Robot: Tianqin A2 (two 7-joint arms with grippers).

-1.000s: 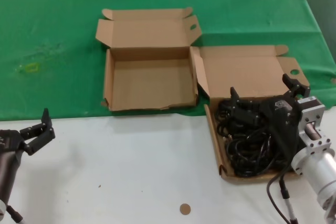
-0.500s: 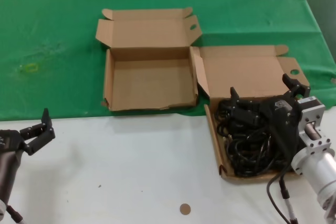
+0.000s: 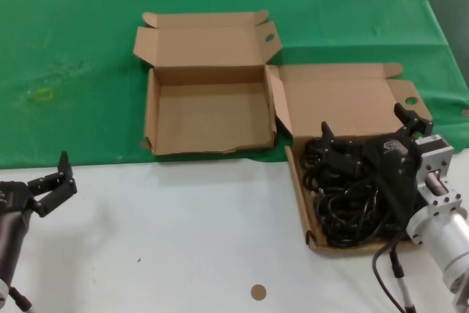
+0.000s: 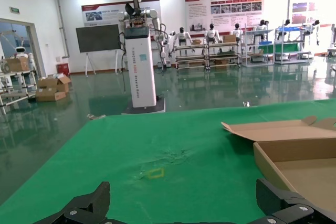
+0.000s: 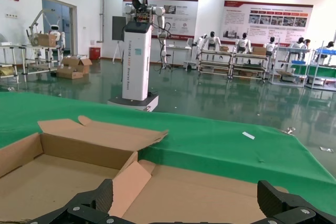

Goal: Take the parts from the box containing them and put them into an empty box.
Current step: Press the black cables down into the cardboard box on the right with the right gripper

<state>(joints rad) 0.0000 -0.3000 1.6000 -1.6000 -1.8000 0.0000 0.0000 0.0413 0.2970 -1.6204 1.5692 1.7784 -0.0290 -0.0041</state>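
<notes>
Two open cardboard boxes sit side by side where the green cloth [image 3: 88,56] meets the white table [image 3: 183,240], lids folded back towards the far side so both trays can be reached from above. The box containing them [image 3: 344,108] lies on the right, its lid flap showing a small round hole, and its tray is heaped with the parts [image 3: 352,203], a tangle of black cables and plugs filling the near half. The right gripper [image 3: 366,137] hangs directly over that heap with its fingers spread wide, one tip at the left of the pile and the other near the flap hole, clamped on nothing; that stance is nearly level, not yet aimed down for a grab, the wide spread suited to taking a bundle and not one strand. The right wrist view shows only the two dark fingertips apart at its lower edge and the lids beyond, so contact with the cables cannot be confirmed. An empty box [image 3: 209,119] sits just to the left and a little farther off, bare inside, its wall close beside the full box, which makes the carry short. The left gripper [image 3: 53,181] waits at the near left over the white table, fingers apart and holding nothing, well clear of both boxes
</notes>
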